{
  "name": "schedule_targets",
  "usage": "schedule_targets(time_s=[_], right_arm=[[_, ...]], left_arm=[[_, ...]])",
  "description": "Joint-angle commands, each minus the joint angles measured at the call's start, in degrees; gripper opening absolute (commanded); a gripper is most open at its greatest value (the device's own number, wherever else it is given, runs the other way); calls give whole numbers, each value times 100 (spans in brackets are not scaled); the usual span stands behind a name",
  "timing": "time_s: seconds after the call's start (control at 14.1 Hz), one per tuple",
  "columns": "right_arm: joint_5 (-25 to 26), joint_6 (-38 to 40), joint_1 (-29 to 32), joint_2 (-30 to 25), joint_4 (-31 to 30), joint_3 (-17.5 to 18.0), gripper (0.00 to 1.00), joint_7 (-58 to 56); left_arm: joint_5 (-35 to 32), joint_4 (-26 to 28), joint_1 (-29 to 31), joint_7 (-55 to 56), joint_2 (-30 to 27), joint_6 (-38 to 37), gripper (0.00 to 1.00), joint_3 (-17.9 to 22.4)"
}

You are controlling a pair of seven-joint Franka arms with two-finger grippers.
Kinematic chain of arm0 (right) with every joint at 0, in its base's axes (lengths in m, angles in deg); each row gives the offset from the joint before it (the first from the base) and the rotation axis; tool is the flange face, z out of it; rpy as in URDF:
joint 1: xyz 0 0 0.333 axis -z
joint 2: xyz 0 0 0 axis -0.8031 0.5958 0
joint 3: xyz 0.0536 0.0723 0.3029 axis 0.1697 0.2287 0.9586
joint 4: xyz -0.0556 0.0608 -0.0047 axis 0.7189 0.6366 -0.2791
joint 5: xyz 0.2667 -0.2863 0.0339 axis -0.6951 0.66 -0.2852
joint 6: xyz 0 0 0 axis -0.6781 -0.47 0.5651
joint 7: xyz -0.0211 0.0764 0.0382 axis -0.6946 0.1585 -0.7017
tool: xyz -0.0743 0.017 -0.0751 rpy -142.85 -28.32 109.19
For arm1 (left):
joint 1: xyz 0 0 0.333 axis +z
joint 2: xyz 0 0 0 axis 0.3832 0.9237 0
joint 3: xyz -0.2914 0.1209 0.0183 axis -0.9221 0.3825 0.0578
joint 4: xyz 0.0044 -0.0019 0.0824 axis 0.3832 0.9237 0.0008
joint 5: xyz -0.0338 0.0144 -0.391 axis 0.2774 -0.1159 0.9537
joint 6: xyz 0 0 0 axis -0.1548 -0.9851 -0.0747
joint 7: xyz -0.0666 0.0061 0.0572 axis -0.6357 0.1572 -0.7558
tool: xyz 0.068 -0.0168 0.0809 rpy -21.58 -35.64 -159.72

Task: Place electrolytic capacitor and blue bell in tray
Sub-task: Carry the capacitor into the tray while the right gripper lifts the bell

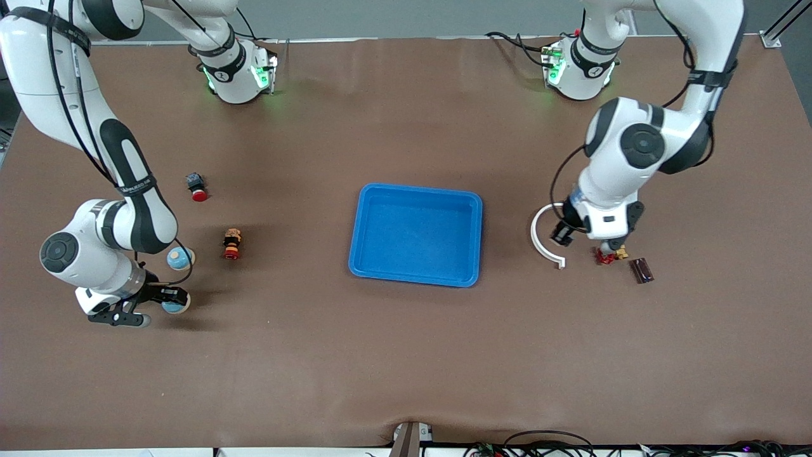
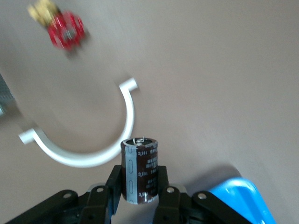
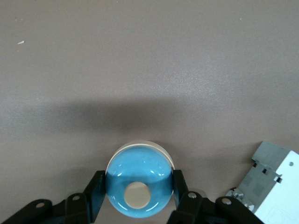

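Observation:
The blue tray (image 1: 415, 190) lies in the middle of the table and holds nothing. Its corner shows in the left wrist view (image 2: 243, 196). My left gripper (image 1: 562, 236) (image 2: 140, 176) is shut on the electrolytic capacitor (image 2: 140, 163), a dark brown cylinder with a grey stripe. It holds the capacitor upright, high over the table, toward the left arm's end beside the tray. My right gripper (image 1: 170, 301) (image 3: 138, 181) is shut on a blue bell (image 1: 176, 307) (image 3: 139, 184), a round blue dome with a cream knob. It is low at the table toward the right arm's end.
A second blue bell (image 1: 179, 258), a small figure toy (image 1: 232, 244) and a red push-button (image 1: 198, 188) lie toward the right arm's end. A white curved strip (image 1: 543, 244) (image 2: 88, 156), a red-and-gold connector (image 1: 608, 255) (image 2: 63, 25) and a brown rectangular part (image 1: 642, 270) lie by the left gripper.

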Motion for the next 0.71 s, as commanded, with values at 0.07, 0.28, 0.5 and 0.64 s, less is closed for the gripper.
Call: schedule_targets(time_s=[0.07,0.28,0.5,0.64], right_arm=[[-66,242,-186,-33,169,19,0,16],[-93,752,-414,-357,169,36,0,515],[-110,1534,-809,-797,143,54,0,1306],[-276,1947,-968,-1192,46,237,0,1851]], left_arm=[[-117,-722,-739,1436,665,-124,0,5],[-152,-1215,-1310,2562,1315,-124,0,49],[-634,-1435,-1688,3195,1711,-124,0,32],[-845,-1576,-1891,3582,1949,-124,0,41]])
